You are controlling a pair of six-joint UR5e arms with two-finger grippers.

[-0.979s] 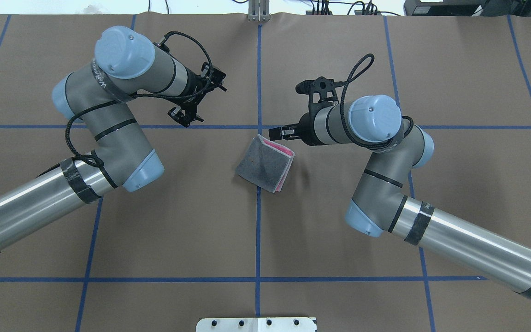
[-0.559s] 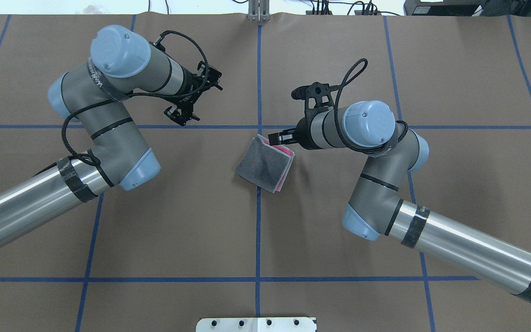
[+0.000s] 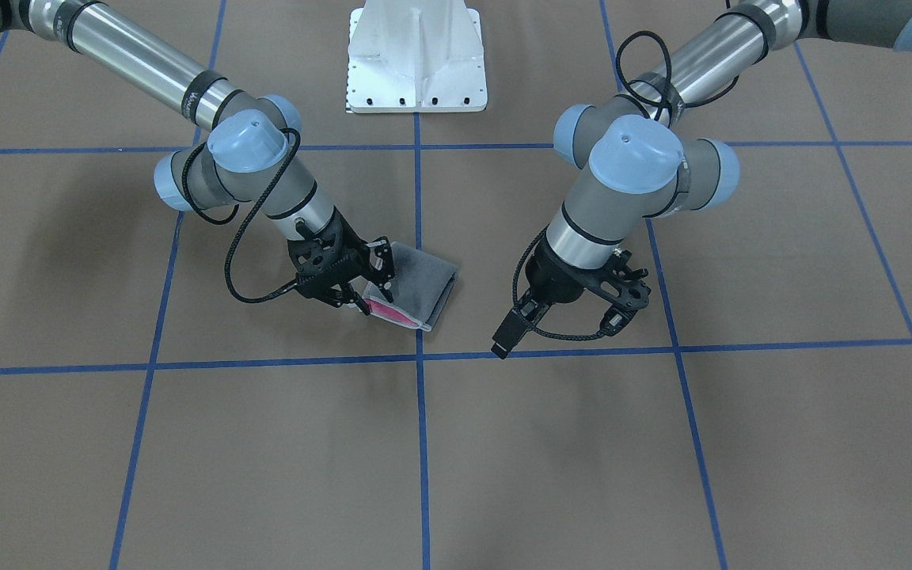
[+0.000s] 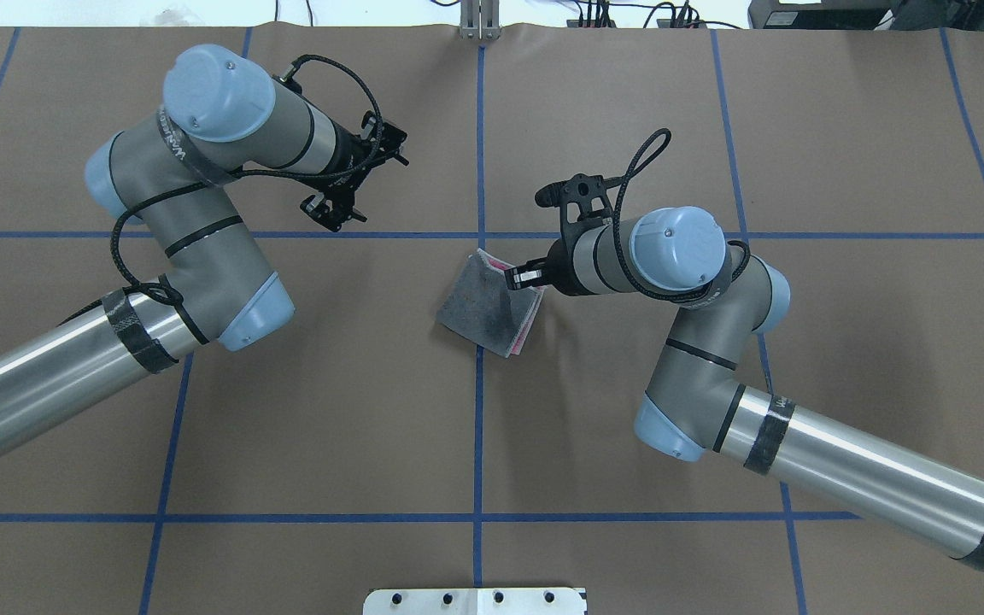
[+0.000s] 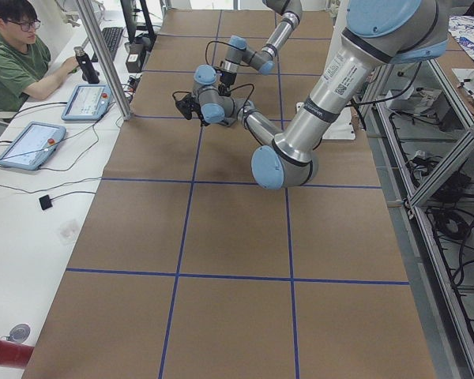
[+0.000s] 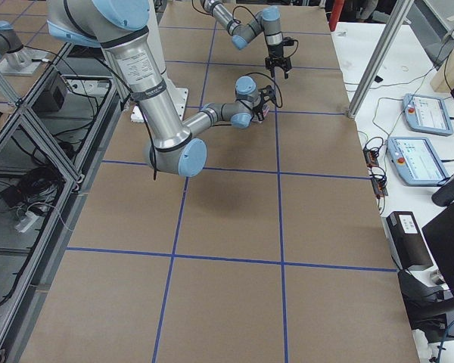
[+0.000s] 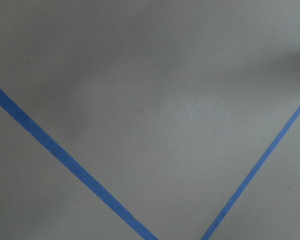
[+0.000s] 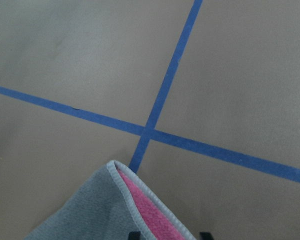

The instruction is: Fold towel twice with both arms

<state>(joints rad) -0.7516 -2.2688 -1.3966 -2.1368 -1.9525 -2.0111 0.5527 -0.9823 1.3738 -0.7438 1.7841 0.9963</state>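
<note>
Squaring up the stack looks like the step in hand. The towel (image 4: 482, 306) lies on the table (image 4: 629, 102) as a small packet, grey face up and apparently folded twice already. Pink layers peep out along the edge under the right gripper (image 4: 519, 275). Its fingertips (image 8: 134, 234) stand apart, with the pink strip between them and the stitched corner just ahead of them. Whether they touch the cloth I cannot tell.

To do this well, I would come down on the pink strip only and close gently, so that just the loose layers are caught. Nudging them in under the grey face is safer than lifting, which could open the packet.

The left gripper (image 4: 334, 213) hangs over bare table, well apart from the towel; its fingers are wide apart. It could pin the side opposite the right fingers.
</note>
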